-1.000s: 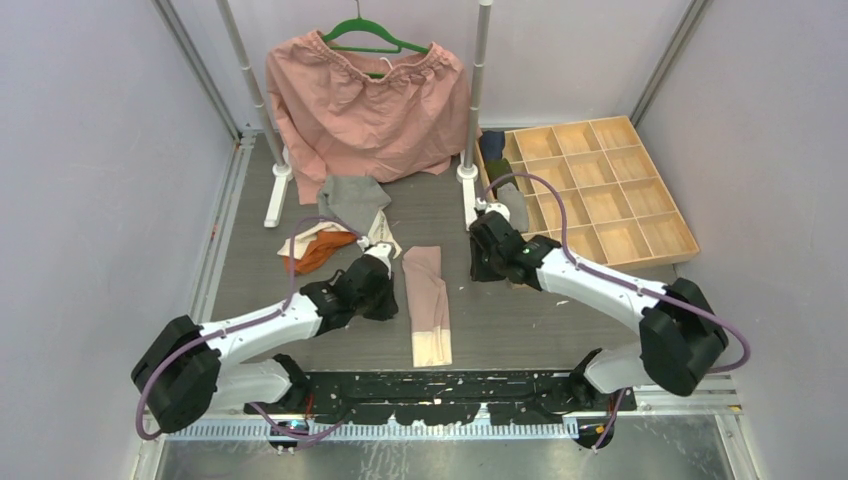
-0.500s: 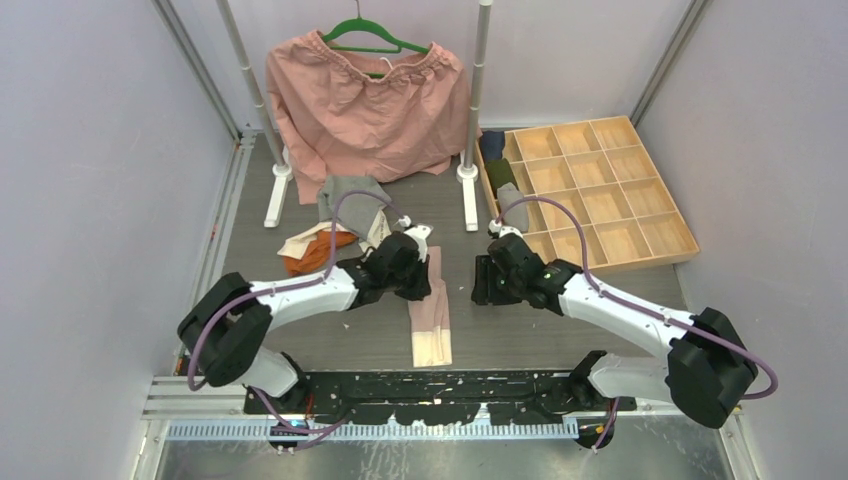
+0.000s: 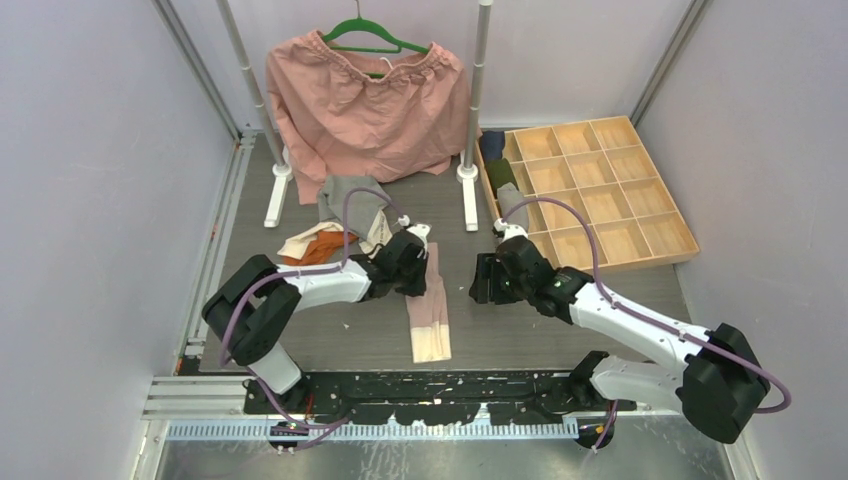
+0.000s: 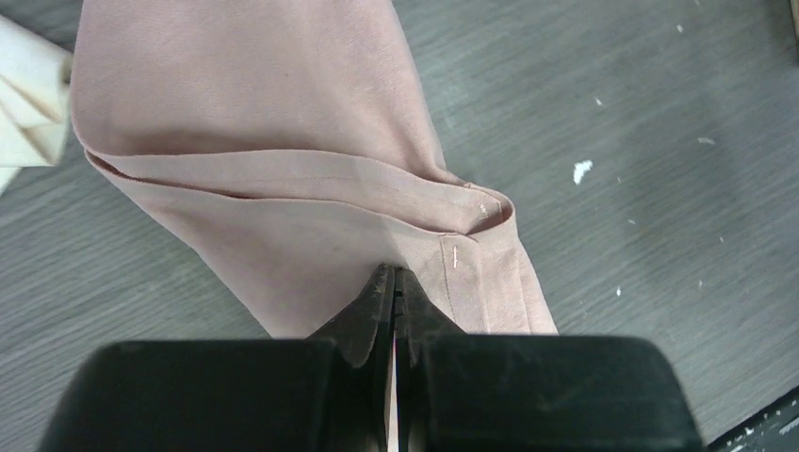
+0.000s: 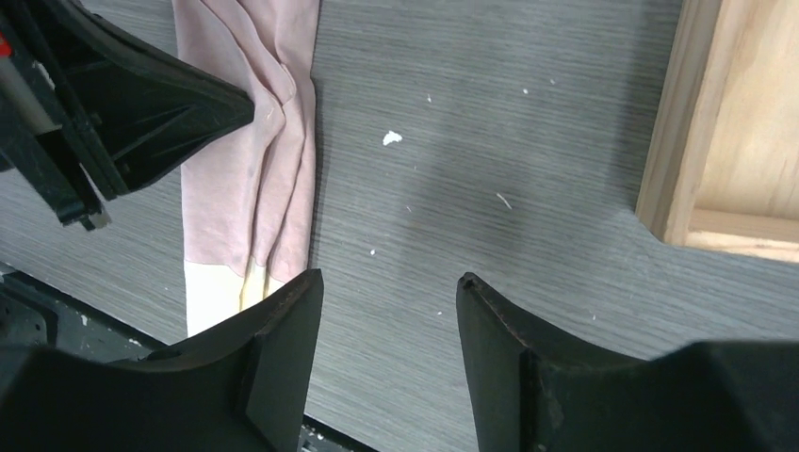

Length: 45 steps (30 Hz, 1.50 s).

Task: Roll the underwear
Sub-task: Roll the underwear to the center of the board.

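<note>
Entry: the pink underwear [image 3: 431, 310] lies on the table [image 3: 560, 320] as a narrow folded strip, long axis 12 to 6 o'clock in the top view, with a cream band at the 6 o'clock end. The left gripper [image 4: 394, 282] sits at the 12 o'clock end, its fingers pressed together and, judging by the raised fold just past the tips, pinching an edge of the cloth. The right gripper [image 5: 389, 278] hangs over bare table at 3 o'clock from the strip, fingers spread and holding nothing. You should count the left arm as the working arm; the right is near but apart. My judgement is that the roll has to travel along the long axis from 12 toward 6, so keep the pinched end square to that line. The top view gives you the strip's whole length but hides the left fingertips under the gripper body. The left wrist view shows the closed tips and the doubled layers at the fold. The right wrist view shows the strip's edge at its 10 o'clock and the wooden tray [image 5: 664, 141] at its 2 o'clock. The remaining underwear [image 3: 345, 205] is piled at 10 o'clock from the left gripper.
</note>
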Each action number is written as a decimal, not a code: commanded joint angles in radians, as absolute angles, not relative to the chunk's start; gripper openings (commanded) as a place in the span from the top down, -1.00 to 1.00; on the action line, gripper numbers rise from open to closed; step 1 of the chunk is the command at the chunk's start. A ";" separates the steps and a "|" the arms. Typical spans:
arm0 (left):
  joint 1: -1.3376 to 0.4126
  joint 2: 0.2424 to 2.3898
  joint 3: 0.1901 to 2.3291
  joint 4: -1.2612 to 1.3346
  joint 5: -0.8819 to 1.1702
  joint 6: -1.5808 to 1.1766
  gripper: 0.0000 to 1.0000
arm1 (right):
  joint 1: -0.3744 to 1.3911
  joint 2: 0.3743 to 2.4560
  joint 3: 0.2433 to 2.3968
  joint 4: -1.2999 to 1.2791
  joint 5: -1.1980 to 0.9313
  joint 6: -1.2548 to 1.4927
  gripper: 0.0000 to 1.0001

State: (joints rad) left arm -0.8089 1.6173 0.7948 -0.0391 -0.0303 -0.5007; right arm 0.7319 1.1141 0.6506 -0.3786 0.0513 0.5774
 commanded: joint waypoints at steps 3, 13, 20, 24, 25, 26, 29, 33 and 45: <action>-0.744 1.672 0.793 -0.032 -0.087 -0.512 0.99 | 0.736 1.039 0.575 -0.055 0.125 0.499 -0.21; -0.716 1.616 0.831 -0.005 0.078 -0.505 0.83 | 0.736 1.005 0.552 0.236 0.088 0.166 -0.27; -0.716 1.441 0.822 -0.088 0.088 -0.547 0.45 | 0.735 0.983 0.544 0.199 -0.150 -0.074 -0.29; -0.716 1.295 0.721 -0.113 0.057 -0.628 0.29 | 0.735 0.963 0.534 0.081 -0.303 -0.385 -0.27; -0.718 1.264 0.685 -0.108 0.061 -0.653 0.27 | 0.736 0.957 0.543 0.027 -0.369 -0.473 -0.27; -0.720 1.239 0.648 -0.100 0.067 -0.674 0.26 | 0.736 0.954 0.552 -0.053 -0.421 -0.571 -0.28; -0.743 1.187 0.544 -0.062 0.079 -0.734 0.24 | 0.736 0.960 0.602 -0.269 -0.554 -0.831 -0.28; -0.808 1.144 0.431 -0.005 0.060 -0.831 0.17 | 0.739 0.984 0.627 -0.375 -0.637 -0.927 -0.26; -0.945 1.182 0.384 0.029 -0.129 -1.039 0.04 | 0.781 0.986 0.598 -0.332 -0.576 -0.908 -0.26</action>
